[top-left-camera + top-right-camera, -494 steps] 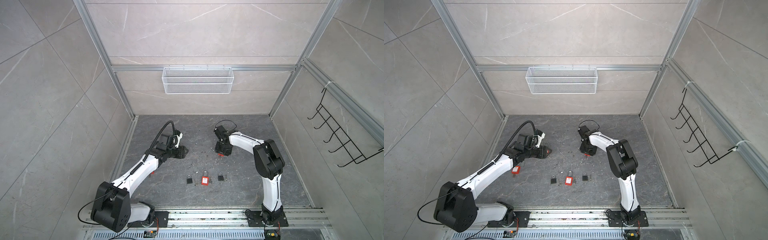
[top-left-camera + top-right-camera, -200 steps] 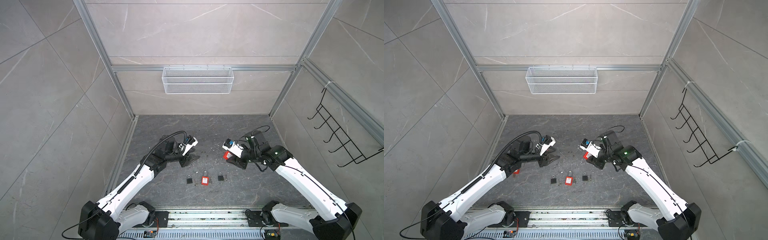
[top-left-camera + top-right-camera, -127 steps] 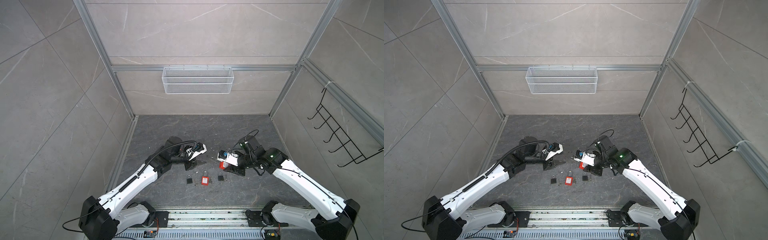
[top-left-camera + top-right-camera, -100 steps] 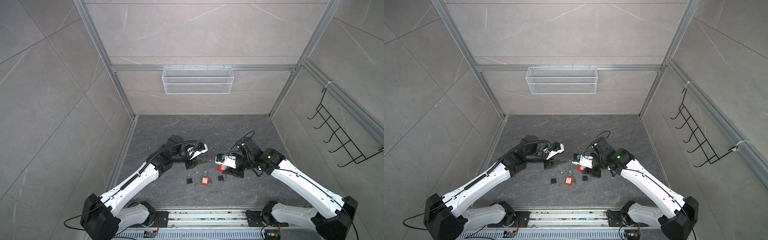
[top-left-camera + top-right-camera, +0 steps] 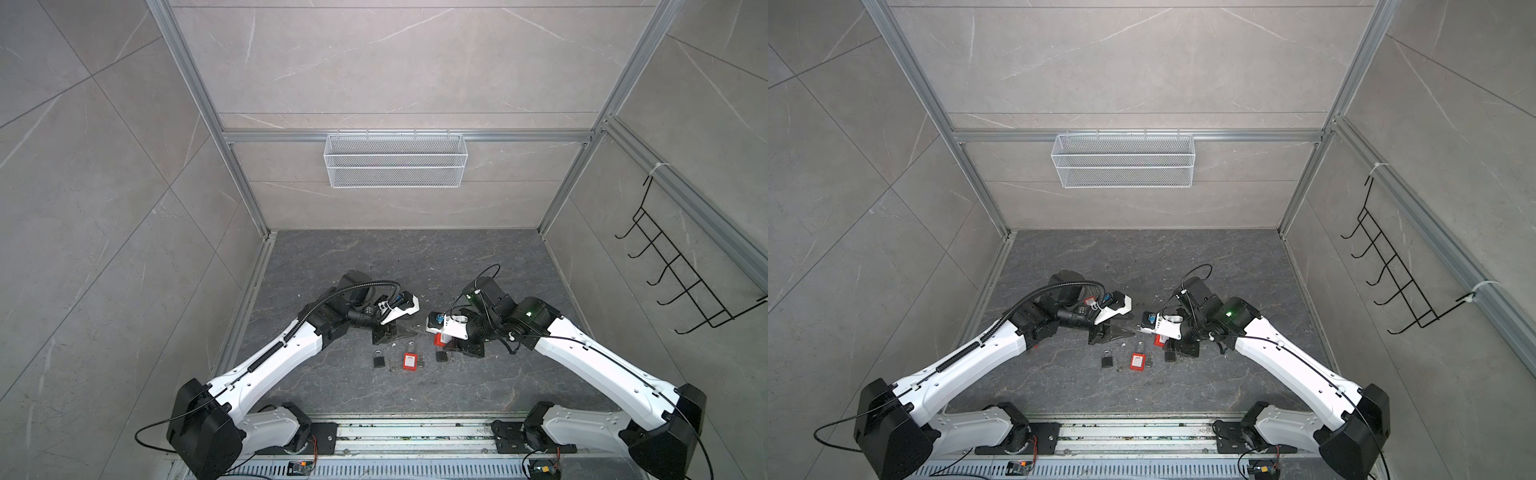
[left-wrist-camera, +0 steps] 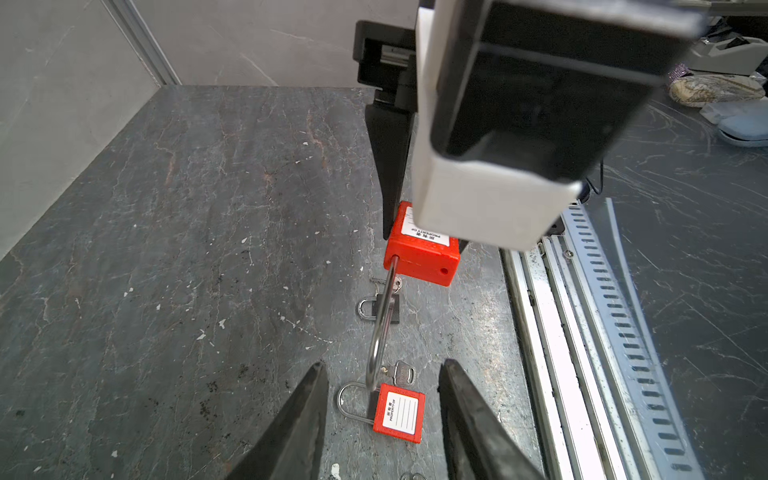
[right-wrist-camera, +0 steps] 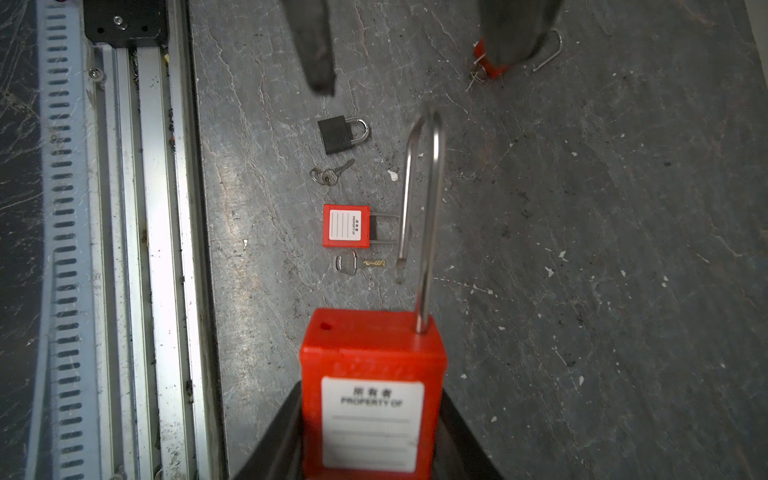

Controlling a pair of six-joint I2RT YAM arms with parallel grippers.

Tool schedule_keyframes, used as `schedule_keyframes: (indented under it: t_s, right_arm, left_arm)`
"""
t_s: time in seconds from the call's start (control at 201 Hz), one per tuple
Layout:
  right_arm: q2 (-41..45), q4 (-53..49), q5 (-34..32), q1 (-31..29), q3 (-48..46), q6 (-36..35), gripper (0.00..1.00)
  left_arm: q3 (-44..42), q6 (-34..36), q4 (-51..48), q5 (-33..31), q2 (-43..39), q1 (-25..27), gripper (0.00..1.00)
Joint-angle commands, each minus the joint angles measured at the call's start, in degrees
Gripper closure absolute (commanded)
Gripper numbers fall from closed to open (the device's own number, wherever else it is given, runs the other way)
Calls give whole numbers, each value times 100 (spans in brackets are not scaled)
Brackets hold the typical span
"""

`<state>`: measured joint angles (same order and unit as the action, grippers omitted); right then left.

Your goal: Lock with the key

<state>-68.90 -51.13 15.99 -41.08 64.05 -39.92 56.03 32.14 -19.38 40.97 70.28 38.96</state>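
I see my right gripper pinching the big red padlock above the floor, shackle sprung open, my left gripper spread near the shackle's bend, a key lying beside a smaller red padlock

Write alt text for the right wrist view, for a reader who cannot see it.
The right hand grips a red padlock, its long shackle open, above a grey floor. Beyond lie a black padlock, a smaller red padlock, a ringed key and a flat key.
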Motion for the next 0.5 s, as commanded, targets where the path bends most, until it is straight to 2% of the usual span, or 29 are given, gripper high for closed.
schedule_keyframes:
  t_s: [0.0, 0.264, 0.368, 0.498]
  right_arm:
    - [28, 119, 28, -71, 40, -99, 81]
    - [88, 218, 44, -113, 85, -95, 81]
    - [54, 253, 16, -111, 130, -84, 81]
    - [-10, 377, 28, -111, 204, 46, 81]
  left_arm:
    - [199, 135, -97, 258, 93, 17, 55]
    - [193, 82, 123, 225, 220, 40, 67]
    - [174, 69, 126, 294, 228, 50, 75]
    - [130, 4, 156, 400, 238, 59, 90]
